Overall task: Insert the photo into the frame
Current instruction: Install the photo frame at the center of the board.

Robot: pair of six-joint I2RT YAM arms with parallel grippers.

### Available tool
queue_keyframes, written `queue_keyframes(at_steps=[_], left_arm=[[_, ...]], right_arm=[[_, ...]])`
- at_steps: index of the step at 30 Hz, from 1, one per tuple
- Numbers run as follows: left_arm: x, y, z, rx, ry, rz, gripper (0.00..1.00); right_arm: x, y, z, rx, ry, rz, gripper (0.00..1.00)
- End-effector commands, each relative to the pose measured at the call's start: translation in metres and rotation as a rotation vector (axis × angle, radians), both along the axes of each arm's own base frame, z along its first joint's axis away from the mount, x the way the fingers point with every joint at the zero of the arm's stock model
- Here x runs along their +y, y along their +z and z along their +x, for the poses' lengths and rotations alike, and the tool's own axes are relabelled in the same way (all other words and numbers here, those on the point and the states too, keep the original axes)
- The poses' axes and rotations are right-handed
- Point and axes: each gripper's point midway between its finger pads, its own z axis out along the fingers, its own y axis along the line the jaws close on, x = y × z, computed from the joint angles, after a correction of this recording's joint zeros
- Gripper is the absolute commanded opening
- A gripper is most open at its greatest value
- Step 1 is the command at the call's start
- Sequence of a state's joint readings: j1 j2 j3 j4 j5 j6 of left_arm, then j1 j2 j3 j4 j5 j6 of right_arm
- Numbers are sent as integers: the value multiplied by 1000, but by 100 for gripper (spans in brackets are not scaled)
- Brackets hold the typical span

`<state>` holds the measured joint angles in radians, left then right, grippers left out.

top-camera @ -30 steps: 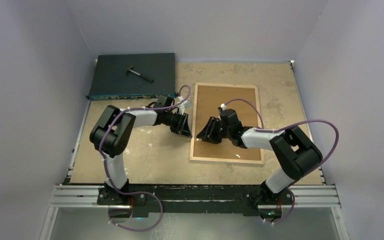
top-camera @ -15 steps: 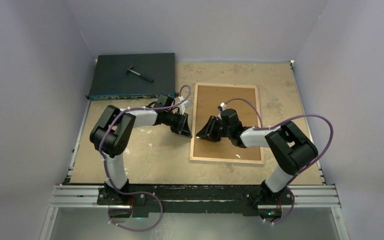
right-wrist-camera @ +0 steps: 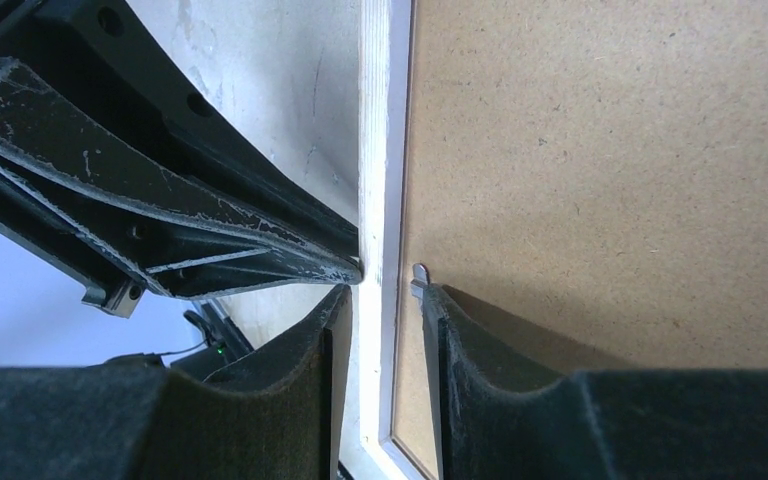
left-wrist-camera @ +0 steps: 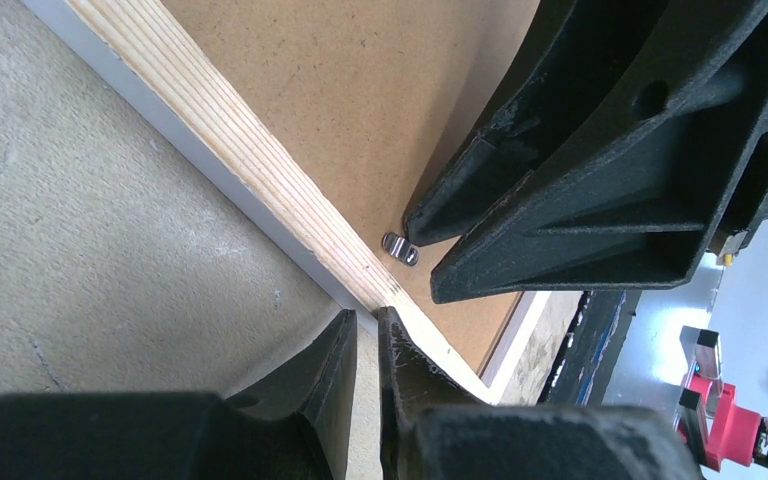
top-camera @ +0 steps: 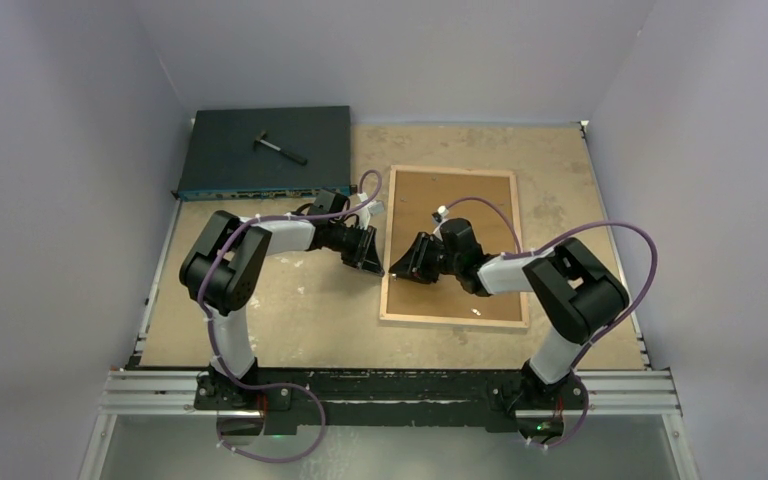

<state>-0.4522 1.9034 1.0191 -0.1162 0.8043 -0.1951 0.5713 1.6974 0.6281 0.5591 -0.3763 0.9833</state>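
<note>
Overhead and wrist views of 2 arms working at 1 long side of a picture frame.

**Setting.** The frame (top-camera: 455, 321) lies flat on the tan table (top-camera: 300, 310), right of centre, with its light wood back upward. A brown backing board (top-camera: 460, 190) fills its opening. Its long sides run from the near edge toward the far wall. A dark flat box (top-camera: 230, 160) sits at the far left corner of the table, well apart from the frame, and a small hammer-like tool (top-camera: 280, 146) rests on top of it.

**Left arm.** The left gripper (top-camera: 378, 266) reaches in from the table side and meets the outer edge of the frame's long rail nearest that arm. In the left wrist view its 2 fingers (left-wrist-camera: 330, 350) are drawn almost together, with only a thin slit between them, and their tips touch the wood rail. Whether they pinch anything cannot be told.

**Right arm.** The right gripper (top-camera: 397, 270) lies low over the backing board and points at the same rail, tip to tip with the left gripper. In the right wrist view its jaws stand apart and straddle the rail, 1 finger over the table outside the frame and 1 over the board. A sliver of space shows on each side, so nothing is clamped. The inner fingertip sits just beside a small metal clip (right-wrist-camera: 419, 275) fixed at the seam between rail and board.
</note>
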Motion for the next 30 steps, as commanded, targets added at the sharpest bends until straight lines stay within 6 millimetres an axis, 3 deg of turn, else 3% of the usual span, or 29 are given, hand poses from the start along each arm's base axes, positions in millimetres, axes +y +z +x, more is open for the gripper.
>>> queue_keyframes(at_steps=[1, 14, 18, 22, 25, 28, 30], left_arm=[[6, -7, 7, -55, 3, 54, 10], [5, -7, 7, -49, 2, 55, 10], [5, -3, 9, -59, 1, 57, 9], [6, -2, 8, -63, 0, 62, 9], [6, -2, 9, -63, 1, 64, 9], [6, 1, 10, -70, 2, 62, 9], [6, 2, 10, -70, 2, 59, 8]], right_arm=[[2, -11, -10, 15, 50, -14, 35], [1, -28, -23, 15, 182, -71, 30], [3, -16, -15, -13, 175, -64, 29], [-1, 15, 8, -87, 127, -66, 31], [-9, 38, 21, -156, 61, -89, 38], [-19, 44, 20, -177, -5, -95, 41], [-20, 36, 4, -132, -4, -54, 41]])
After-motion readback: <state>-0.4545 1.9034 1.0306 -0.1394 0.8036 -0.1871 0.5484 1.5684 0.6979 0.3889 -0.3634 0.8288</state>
